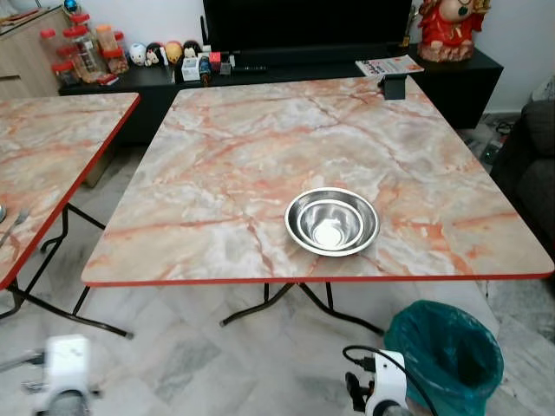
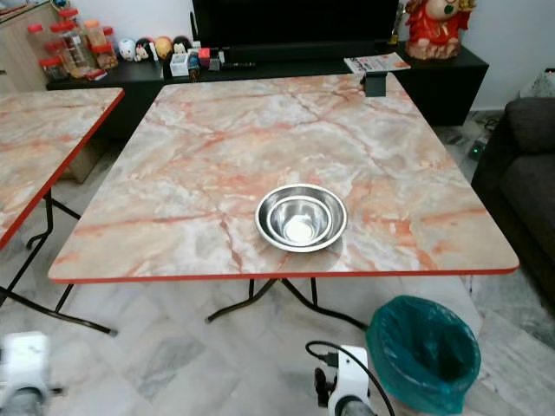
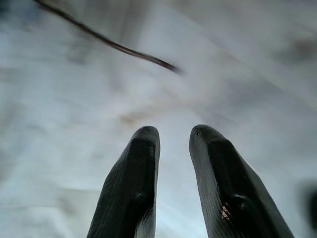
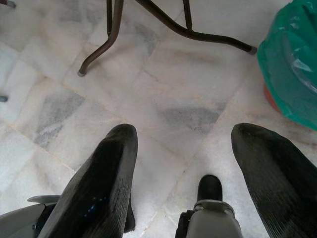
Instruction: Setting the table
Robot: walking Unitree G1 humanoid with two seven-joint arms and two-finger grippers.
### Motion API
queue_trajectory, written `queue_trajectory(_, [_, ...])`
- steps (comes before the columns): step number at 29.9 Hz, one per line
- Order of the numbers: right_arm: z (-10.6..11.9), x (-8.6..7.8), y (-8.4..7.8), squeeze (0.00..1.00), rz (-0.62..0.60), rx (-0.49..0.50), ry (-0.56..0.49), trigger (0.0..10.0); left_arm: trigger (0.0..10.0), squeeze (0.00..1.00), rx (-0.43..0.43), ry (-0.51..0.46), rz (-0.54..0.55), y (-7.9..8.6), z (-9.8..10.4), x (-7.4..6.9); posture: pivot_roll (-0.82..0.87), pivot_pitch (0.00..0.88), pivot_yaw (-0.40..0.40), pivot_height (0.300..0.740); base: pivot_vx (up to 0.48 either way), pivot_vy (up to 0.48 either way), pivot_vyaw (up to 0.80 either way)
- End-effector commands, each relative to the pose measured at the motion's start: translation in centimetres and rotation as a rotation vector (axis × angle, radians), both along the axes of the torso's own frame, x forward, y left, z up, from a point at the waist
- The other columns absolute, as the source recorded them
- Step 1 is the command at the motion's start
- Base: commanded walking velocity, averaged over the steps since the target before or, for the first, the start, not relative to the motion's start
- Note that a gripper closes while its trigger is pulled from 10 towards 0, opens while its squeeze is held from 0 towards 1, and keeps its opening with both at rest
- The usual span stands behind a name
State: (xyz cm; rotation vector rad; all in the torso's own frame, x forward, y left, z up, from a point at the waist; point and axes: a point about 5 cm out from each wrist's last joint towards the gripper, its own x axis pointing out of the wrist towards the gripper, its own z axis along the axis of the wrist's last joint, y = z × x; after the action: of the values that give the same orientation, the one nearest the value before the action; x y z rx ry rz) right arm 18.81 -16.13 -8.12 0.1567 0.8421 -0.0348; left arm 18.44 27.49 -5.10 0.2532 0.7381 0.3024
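Observation:
Two steel bowls (image 1: 331,221), one nested in the other, stand near the front edge of the marble-patterned table (image 1: 260,147) with its red rim. Both arms hang low in front of the table, their white wrist units (image 1: 65,373) (image 1: 386,394) at the bottom of the eye views. In the left wrist view, my left gripper (image 3: 173,133) points at blurred pale floor, with a narrow gap between its fingers and nothing in it. My right gripper (image 4: 184,131) stands wide open and empty above the tiled floor.
A second marble table (image 1: 52,147) stands to the left with cutlery (image 1: 10,227) at its edge. A green-lined bin (image 1: 447,355) sits by my right arm. Table legs (image 4: 148,20) cross underneath. A dark TV console (image 1: 286,74) with jars is behind, and a sofa (image 2: 529,173) at the right.

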Motion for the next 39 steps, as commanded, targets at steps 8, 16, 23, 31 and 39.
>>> queue_trajectory(8, [0.1, 0.1, -0.4, 0.0, -0.001, -0.015, 0.003, 10.0, 10.0, 0.0, -0.146, 0.135, -0.207, -4.8, -2.0, 0.4, 0.0, 0.0, 0.05, 0.727, 0.0, 0.0, 0.0])
queue_trajectory(16, [0.3, 0.5, -1.1, 0.0, -0.02, -0.028, -0.006, 10.0, 10.0, 0.0, -0.191, 0.119, -0.3, -7.8, -1.7, 2.1, -0.02, 0.0, 0.044, 0.727, 0.0, 0.0, 0.0])
queue_trajectory(23, [0.4, 0.7, -1.7, 0.0, -0.049, -0.054, -0.01, 10.0, 10.0, 0.0, -0.206, 0.116, -0.324, -8.6, -1.6, 2.6, -0.03, 0.0, 0.047, 0.727, 0.0, 0.092, 0.0])
queue_trajectory(31, [0.2, 0.3, -1.5, 0.0, -0.019, -0.071, 0.002, 10.0, 10.0, 0.0, -0.189, 0.15, -0.296, -7.6, -2.2, 1.3, -0.01, 0.0, 0.043, 0.727, 0.0, 0.48, 0.3])
queue_trajectory(39, [0.2, 0.3, -1.4, 0.0, -0.034, -0.05, 0.003, 10.0, 10.0, 0.0, -0.185, 0.161, -0.285, -7.4, -2.4, 0.8, -0.01, 0.0, 0.043, 0.727, 0.0, 0.48, 0.07])
